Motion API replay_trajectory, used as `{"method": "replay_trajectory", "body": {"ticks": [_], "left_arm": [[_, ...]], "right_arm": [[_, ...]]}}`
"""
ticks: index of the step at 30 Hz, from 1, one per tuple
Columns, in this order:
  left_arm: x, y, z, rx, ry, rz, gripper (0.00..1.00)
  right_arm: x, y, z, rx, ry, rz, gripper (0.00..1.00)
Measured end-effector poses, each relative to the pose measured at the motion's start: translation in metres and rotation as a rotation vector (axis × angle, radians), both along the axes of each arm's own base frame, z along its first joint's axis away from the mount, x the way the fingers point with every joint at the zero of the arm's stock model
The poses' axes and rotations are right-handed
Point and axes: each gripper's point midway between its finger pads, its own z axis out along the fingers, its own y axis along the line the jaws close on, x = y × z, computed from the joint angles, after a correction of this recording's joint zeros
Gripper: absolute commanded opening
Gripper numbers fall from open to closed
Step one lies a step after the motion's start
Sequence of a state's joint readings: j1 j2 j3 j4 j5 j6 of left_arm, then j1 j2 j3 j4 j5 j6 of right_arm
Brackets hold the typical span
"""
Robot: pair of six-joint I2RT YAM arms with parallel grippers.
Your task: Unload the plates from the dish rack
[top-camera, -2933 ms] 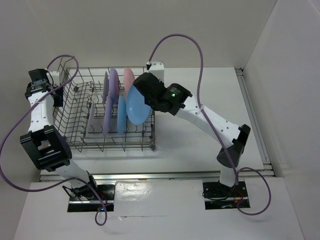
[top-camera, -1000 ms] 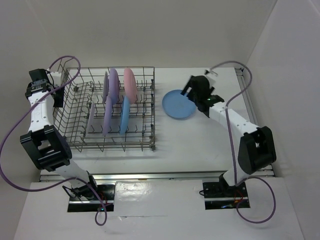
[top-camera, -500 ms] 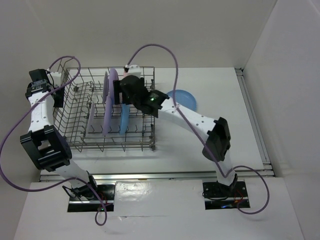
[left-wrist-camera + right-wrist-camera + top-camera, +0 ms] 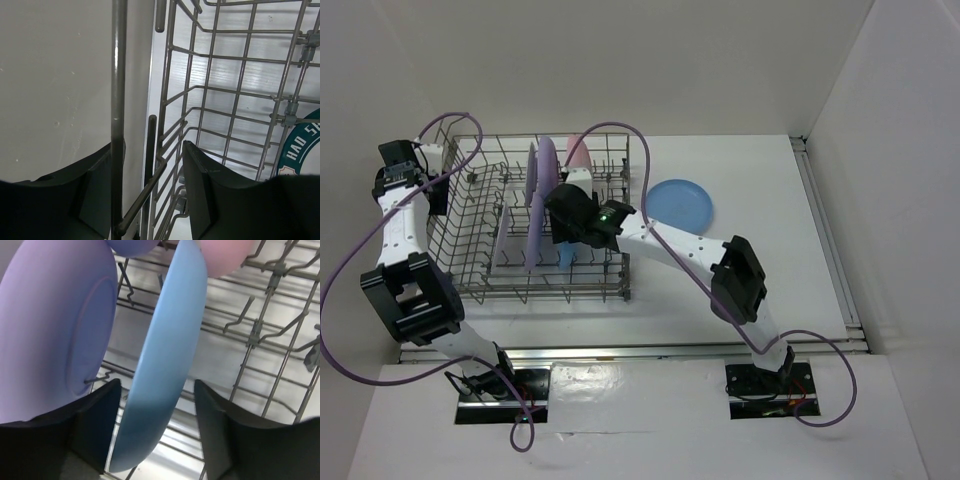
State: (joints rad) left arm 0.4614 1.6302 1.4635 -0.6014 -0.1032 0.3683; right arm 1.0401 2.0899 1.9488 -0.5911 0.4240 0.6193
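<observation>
While the blue plate stands on edge in the dish rack, faces sideways, the right gripper straddles it, jaws wide.

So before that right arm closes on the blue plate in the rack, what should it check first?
1. Right fingers open, one on each side of the pastel blue round plate: ok.
2. That plate stands on edge, with a gap to the lavender plate beside it: ok.
3. Grey wire dish rack held steady: the left fingers stand open around its side wire, but whether they press on it: cannot tell.
4. Drop-off spot: a second blue plate lies flat on the white table right of the rack: ok.
5. Purple cable arcs over the rack; whether it is clear of the wires: cannot tell.
</observation>
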Motion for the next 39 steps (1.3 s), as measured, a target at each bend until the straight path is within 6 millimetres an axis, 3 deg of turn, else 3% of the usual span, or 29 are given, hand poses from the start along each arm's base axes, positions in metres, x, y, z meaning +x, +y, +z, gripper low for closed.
{"method": "replay_trajectory", "body": {"ticks": [2, 5, 9, 10, 12, 19, 23, 27, 33, 36, 39], "left_arm": [[0.000, 0.000, 0.000, 0.000, -0.004, -0.002, 0.63], [0.000, -0.001, 0.000, 0.002, -0.007, -0.005, 0.63], [0.002, -0.001, 0.001, 0.002, -0.017, -0.011, 0.63], [0.003, -0.003, 0.002, 0.000, -0.022, -0.015, 0.63], [0.003, -0.004, 0.002, -0.002, -0.023, -0.019, 0.63], [0.003, -0.004, 0.002, -0.001, -0.022, -0.020, 0.63], [0.002, -0.003, 0.002, 0.001, -0.019, -0.017, 0.63], [0.005, -0.003, 0.003, 0.013, -0.023, -0.030, 0.63], [0.005, -0.003, 0.003, 0.013, -0.021, -0.034, 0.63], [0.005, -0.003, 0.003, 0.012, -0.022, -0.034, 0.63], [0.005, -0.003, 0.003, 0.012, -0.020, -0.035, 0.63]], "right_arm": [[-0.001, 0.003, 0.000, -0.008, 0.004, 0.010, 0.66], [0.004, 0.012, -0.002, -0.007, 0.008, 0.006, 0.50], [0.005, 0.010, -0.006, -0.024, 0.004, -0.035, 0.26], [0.004, 0.007, -0.006, -0.039, -0.006, -0.050, 0.11], [0.004, 0.006, -0.005, -0.049, -0.023, -0.058, 0.02], [0.000, -0.002, 0.002, -0.070, -0.041, -0.093, 0.00], [-0.001, -0.012, 0.017, -0.069, -0.061, -0.123, 0.00], [-0.012, -0.036, 0.057, -0.115, -0.132, -0.106, 0.00], [0.005, -0.099, 0.150, -0.027, -0.278, -0.235, 0.00], [0.021, -0.141, 0.174, -0.008, -0.317, -0.323, 0.00], [0.043, -0.186, 0.175, 0.009, -0.322, -0.399, 0.00]]}}
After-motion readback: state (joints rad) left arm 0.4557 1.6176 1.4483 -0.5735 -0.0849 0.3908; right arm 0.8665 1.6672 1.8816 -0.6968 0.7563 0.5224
